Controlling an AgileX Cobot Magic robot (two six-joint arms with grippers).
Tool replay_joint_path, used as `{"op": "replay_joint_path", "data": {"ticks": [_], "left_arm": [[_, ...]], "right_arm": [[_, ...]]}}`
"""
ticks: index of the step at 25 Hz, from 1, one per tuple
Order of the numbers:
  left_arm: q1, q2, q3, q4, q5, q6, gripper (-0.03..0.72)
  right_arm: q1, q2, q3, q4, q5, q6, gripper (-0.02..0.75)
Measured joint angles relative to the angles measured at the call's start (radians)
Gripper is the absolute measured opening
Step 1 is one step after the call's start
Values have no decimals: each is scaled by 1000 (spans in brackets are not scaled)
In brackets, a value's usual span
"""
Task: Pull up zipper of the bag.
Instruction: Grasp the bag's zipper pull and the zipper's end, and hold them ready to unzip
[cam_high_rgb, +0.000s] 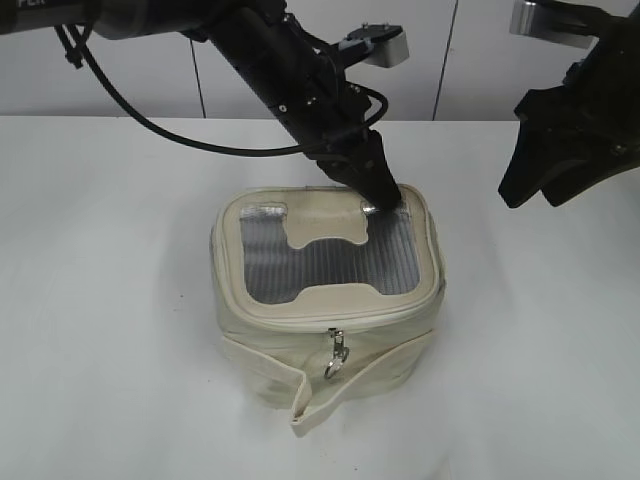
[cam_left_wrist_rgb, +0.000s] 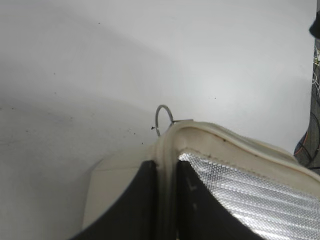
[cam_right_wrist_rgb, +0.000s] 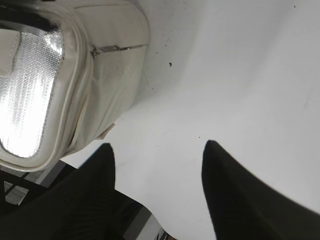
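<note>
A plain white desk (cam_high_rgb: 110, 300) meets pale wall panels (cam_high_rgb: 130, 75) at its far edge. One bag (cam_high_rgb: 330, 300) sits mid-desk, towards the near edge. Its zipper (cam_high_rgb: 338, 352) shows two ring-pull sliders. The left gripper (cam_left_wrist_rgb: 167, 172) pinches the lid rim. The right gripper (cam_right_wrist_rgb: 157, 187) hangs spread, far-right.

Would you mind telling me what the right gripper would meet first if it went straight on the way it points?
Probably the bare white table: the right gripper is open, with the bag off to one side.
</note>
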Motion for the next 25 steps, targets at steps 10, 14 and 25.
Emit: {"op": "replay_joint_path", "data": {"ticks": [10,14,25], "left_arm": [[0,-7,0,8,4,4,84],[-1,-12,1,15,9,6,84],[-44,-23,9,34,5,13,82]], "right_arm": [[0,-9,73,5,-49,-40,441],[0,-36,200,46,-188,-164,441],[0,-36,329,264,-400,-804,440]]}}
